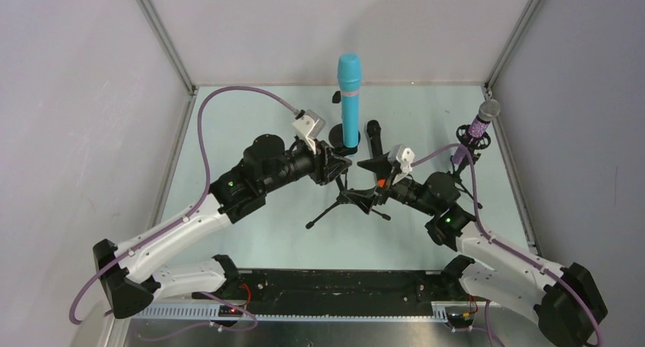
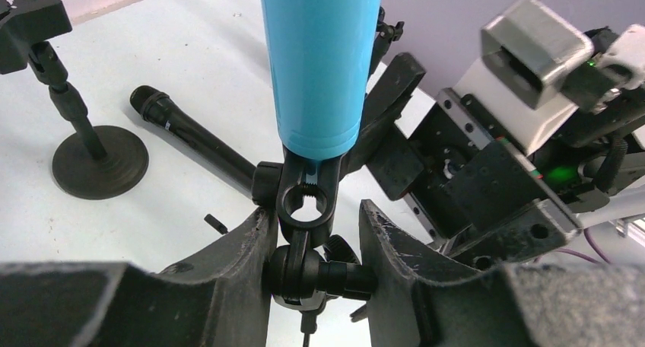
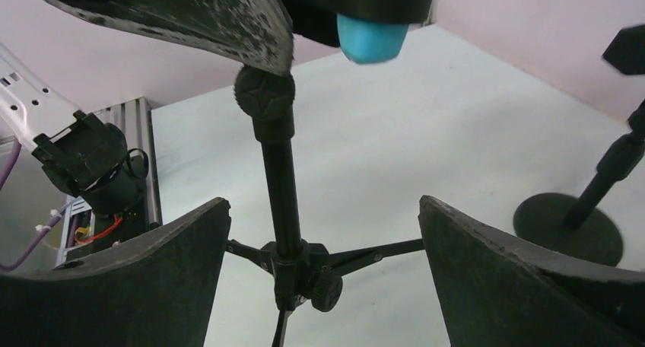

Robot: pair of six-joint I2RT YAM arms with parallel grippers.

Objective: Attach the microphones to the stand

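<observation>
Though glossy, cyan microphone (image 2: 319, 58) over matte clip (image 2: 304, 202).

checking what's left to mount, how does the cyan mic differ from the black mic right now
The cyan mic stands upright, its lower end held atop the tripod stand. The black mic lies flat on the table, on no stand. The cyan mic is bright and plain, while the black mic is dark. Both are handheld stick mics.
</observation>
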